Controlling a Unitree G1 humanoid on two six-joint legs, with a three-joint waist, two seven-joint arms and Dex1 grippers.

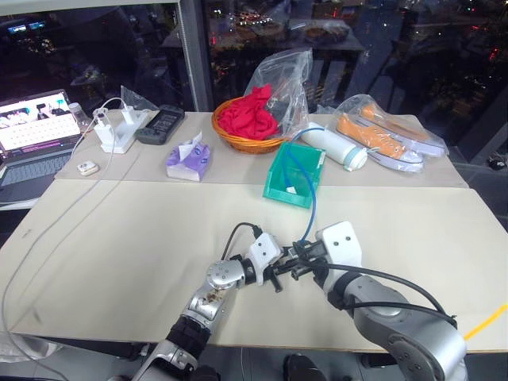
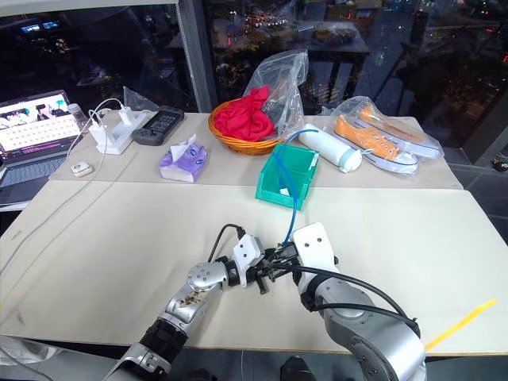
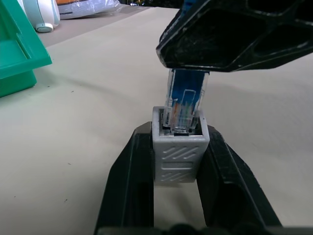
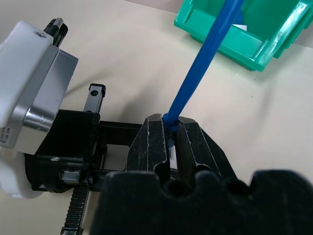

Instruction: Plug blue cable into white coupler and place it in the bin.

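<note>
While the left claw (image 3: 178, 161) pinches the white coupler (image 3: 179, 149) just above the desk (image 1: 143, 254), the right claw (image 4: 168, 142) is clamped on the blue cable (image 4: 200, 73), its clear plug partly seated in the socket. A tilted push could jam the plug or twist the coupler loose. The cable's far end lies in the bin (image 1: 278, 178). No readable writing.
</note>
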